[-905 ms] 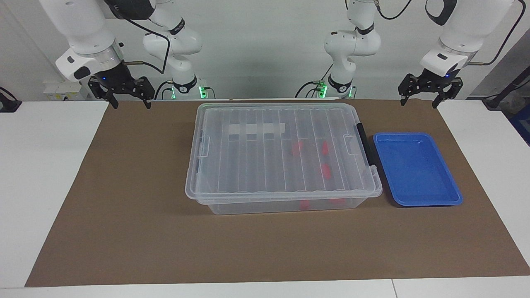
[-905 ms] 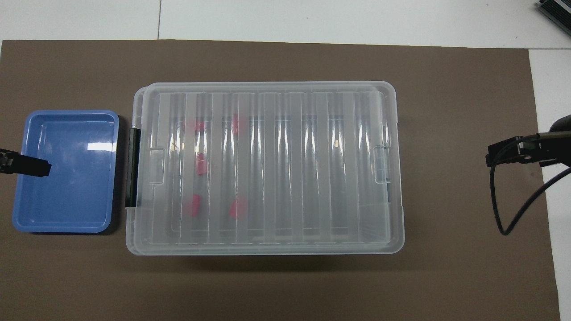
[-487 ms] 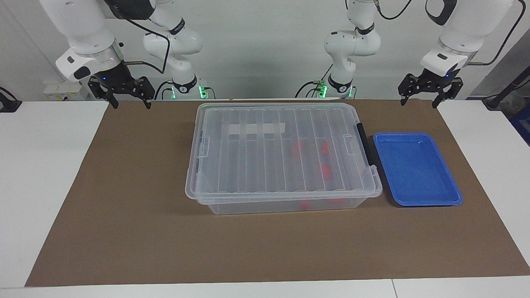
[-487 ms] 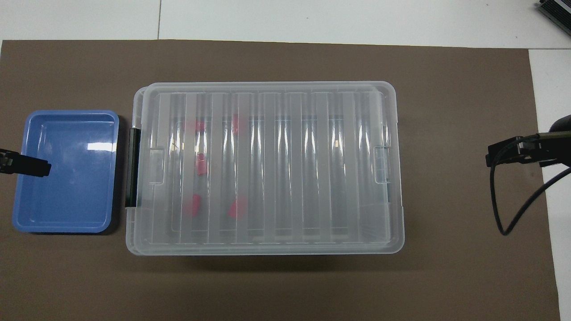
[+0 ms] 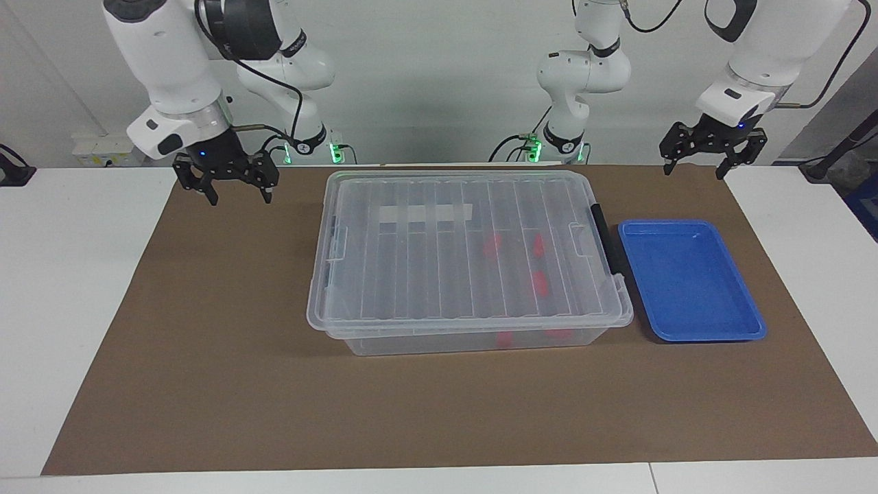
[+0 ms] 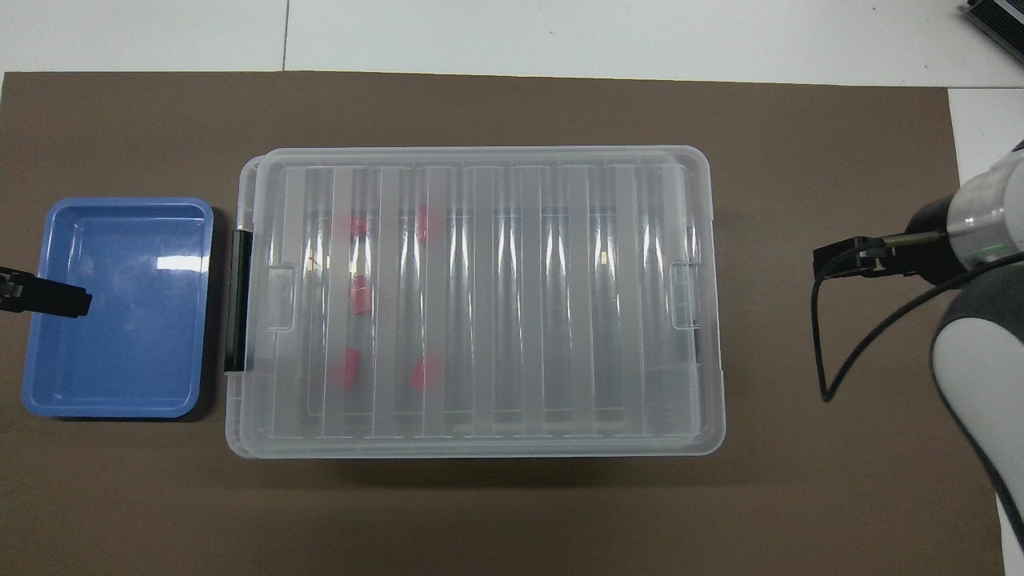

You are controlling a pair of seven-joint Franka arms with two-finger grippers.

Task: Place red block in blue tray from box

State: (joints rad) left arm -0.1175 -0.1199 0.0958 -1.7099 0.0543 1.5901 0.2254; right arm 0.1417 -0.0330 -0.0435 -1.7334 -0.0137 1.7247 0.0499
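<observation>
Nothing done yet: box (image 5: 466, 261) lid on, red block (image 5: 540, 283) inside, blue tray (image 5: 689, 281) empty, both my jaws open, holding nothing.

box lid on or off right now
On. The ribbed clear lid sits flat over the box, with the red blocks showing through it.

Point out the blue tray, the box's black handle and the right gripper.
blue tray (image 5: 691, 283), facing view, bare floor.
black handle (image 6: 238, 300), overhead view, mid-bar.
right gripper (image 5: 236, 195), facing view, between fingertips.
</observation>
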